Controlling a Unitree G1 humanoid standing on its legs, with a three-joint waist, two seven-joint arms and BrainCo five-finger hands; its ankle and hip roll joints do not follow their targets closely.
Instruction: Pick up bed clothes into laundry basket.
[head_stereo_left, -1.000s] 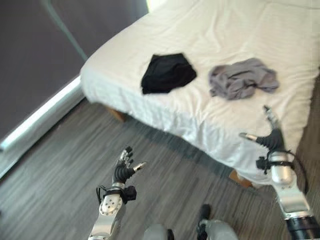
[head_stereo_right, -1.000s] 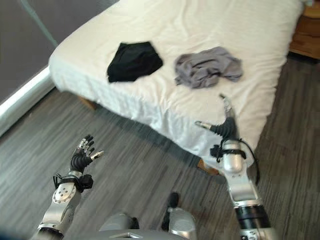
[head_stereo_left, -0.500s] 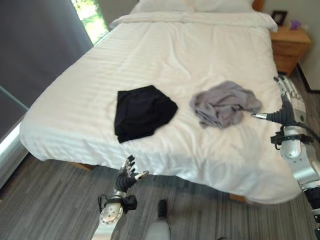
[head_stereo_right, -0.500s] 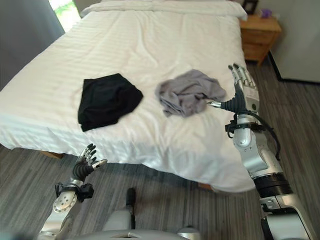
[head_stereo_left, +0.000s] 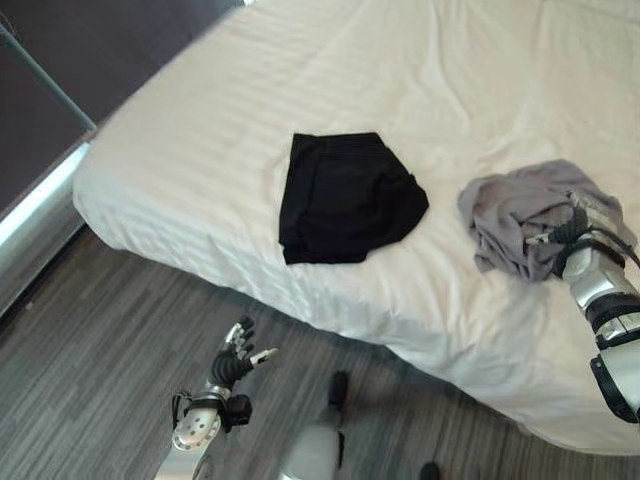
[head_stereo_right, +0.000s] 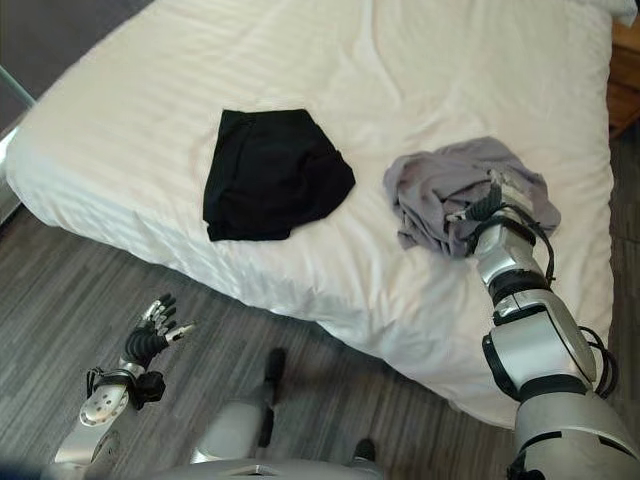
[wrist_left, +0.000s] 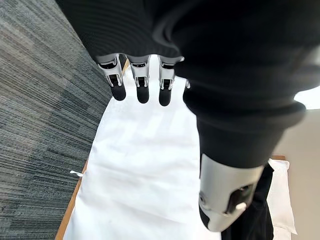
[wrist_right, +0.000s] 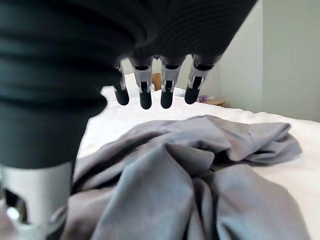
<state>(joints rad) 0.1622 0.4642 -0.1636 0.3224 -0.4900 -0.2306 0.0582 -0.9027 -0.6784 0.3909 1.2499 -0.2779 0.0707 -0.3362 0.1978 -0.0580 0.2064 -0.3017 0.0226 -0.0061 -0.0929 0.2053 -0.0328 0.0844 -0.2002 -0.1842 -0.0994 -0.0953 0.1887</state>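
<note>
A crumpled grey garment (head_stereo_left: 518, 215) lies on the white bed (head_stereo_left: 420, 90) toward its right side, and folded black shorts (head_stereo_left: 345, 196) lie flat near the middle. My right hand (head_stereo_right: 494, 201) hovers right over the near edge of the grey garment (wrist_right: 190, 180), fingers (wrist_right: 145, 95) straight and open above the cloth, holding nothing. My left hand (head_stereo_left: 232, 358) hangs low over the floor in front of the bed, fingers relaxed and open, empty; in its wrist view the fingers (wrist_left: 142, 85) point at the bed's hanging sheet (wrist_left: 145, 170).
Grey wood-plank floor (head_stereo_left: 90, 330) runs along the bed's near side. A dark wall with a light strip at its base (head_stereo_left: 35, 200) stands at the left. The bed's wooden frame (wrist_left: 70, 210) shows under the sheet.
The camera has swung, so the bed sits differently in view. My right hand has dropped from beside the grey garment to just above its near edge. The left hand stays low.
</note>
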